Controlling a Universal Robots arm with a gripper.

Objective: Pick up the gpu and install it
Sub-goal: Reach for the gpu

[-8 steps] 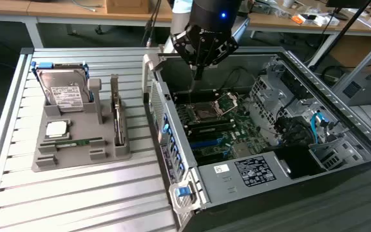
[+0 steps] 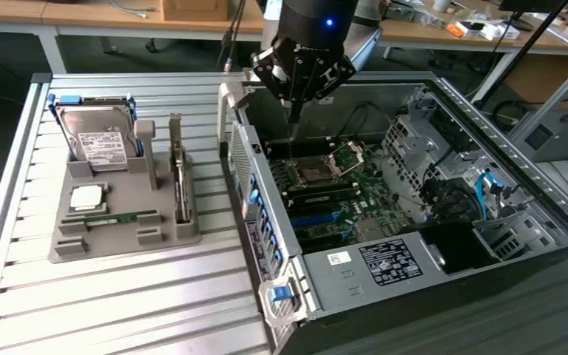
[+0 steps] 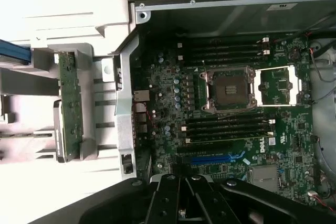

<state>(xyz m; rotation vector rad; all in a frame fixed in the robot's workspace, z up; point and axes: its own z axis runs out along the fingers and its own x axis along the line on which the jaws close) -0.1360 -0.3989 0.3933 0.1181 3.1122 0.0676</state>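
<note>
Closest to the wrist camera is the pincer [image 3: 181, 187], its black fingers pressed together with nothing between them. It hangs over the open case [image 2: 521, 185], near the case's rear wall.

The case lies on its side with the panel off, so the motherboard [image 3: 173, 103] faces straight up. I judge that this lets a card go down into it from above. On the board, the processor socket [image 3: 228, 88] sits bare between rows of memory slots, and a blue slot [image 3: 210, 158] lies just below the pincer.

The gpu [image 3: 69, 103] has not been picked up. It stands on its long edge in a slot of the grey holder [image 2: 67, 251] on the slatted desk [image 2: 116, 310], outside the case wall on the exterior view's left and well apart from the pincer. Standing it upright leaves its top edge free to be pinched from above, which is likely why it is kept that way.

The same holder props the hard drive [image 2: 97, 137] upright, while a memory stick [image 2: 106, 220] stands on its edge between two slotted posts.

Writing is scarce:
- The hard drive's white label carries a barcode and fine print I cannot read.
- A black sticker [image 2: 390, 262] on the case has white text too small to make out.
- White lettering beside the blue slot may be a maker's name — I cannot say for sure.
</note>
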